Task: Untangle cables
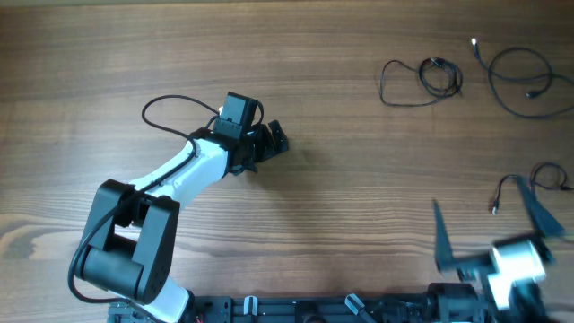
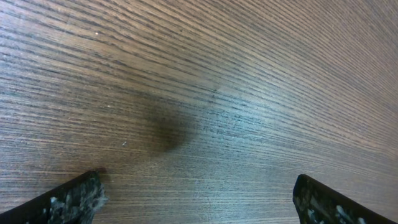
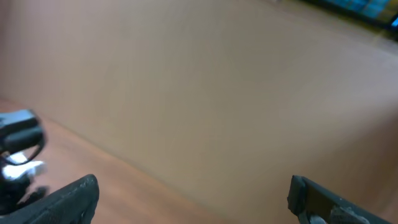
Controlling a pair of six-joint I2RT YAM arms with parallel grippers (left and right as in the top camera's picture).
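Cables (image 1: 439, 76) lie at the far right of the wooden table (image 1: 341, 224) as three thin dark strands.
- The looped cable (image 1: 421, 81) is the leftmost and has a small tight coil on its right side.
- The long cable (image 1: 525, 82) curves to the right of it, and the two look apart.
- The short cable (image 1: 525, 182) lies nearer, by the right edge.

The right gripper (image 1: 491, 231) is on the near side of the short cable with its fingers spread wide and nothing between them. The left gripper (image 2: 199, 199) also has its fingers apart. It is empty, over bare wood at mid-left, well apart from every strand.

The strands look mostly separated, so the step in hand is probably the right gripper taking the short cable.
- Come down low and pinch one strand only, close to a plug end.
- Draw it away from the other two so the loops do not drag together.
- Bring the left gripper across to pin the coil when that one is worked (it is of no use where it sits).

Some things are hard to make out:
- The right wrist view is smeared and shows no cable, only a blurred grey-white shape (image 3: 18, 146) at the left.
- The short cable runs off the right edge overhead.
- I cannot tell whether the coil is a true knot.
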